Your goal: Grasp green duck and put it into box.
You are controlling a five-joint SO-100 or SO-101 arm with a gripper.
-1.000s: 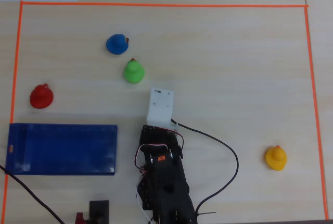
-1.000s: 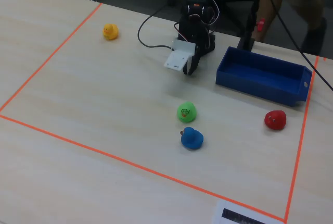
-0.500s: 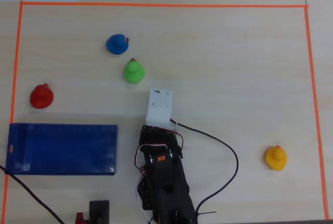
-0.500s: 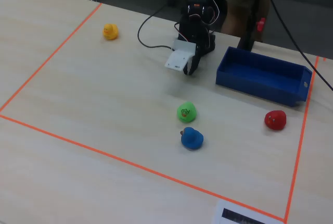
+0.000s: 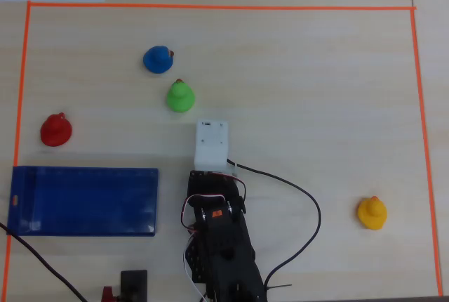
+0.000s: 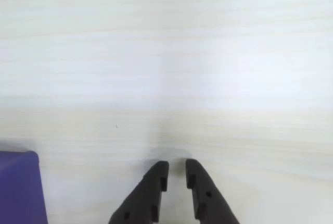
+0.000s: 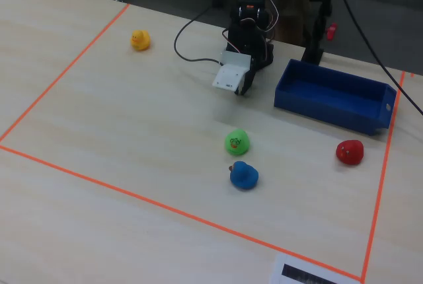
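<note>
The green duck point(image 5: 180, 96) point(image 7: 236, 142) stands upright on the light wooden table, next to a blue duck point(image 5: 158, 59) point(image 7: 244, 176). It does not show in the wrist view. The box point(image 5: 84, 170) point(image 7: 330, 109) is a dark blue tray with nothing in it, to the left of the arm in the overhead view; its corner point(image 6: 18, 187) shows at the wrist view's lower left. My gripper point(image 6: 176, 164) point(image 7: 244, 88) hangs low over bare table, a short way from the green duck. Its black fingers are almost together with nothing between them.
A red duck point(image 5: 55, 129) point(image 7: 349, 152) sits just beyond the box. A yellow duck point(image 5: 372, 212) point(image 7: 139, 39) is far off on the arm's other side. Orange tape point(image 5: 210, 8) frames the work area. A black cable point(image 5: 302, 197) loops beside the arm's base.
The arm's white block has shifted slightly toward the green duck in the overhead view. The ducks and the box have not moved.
</note>
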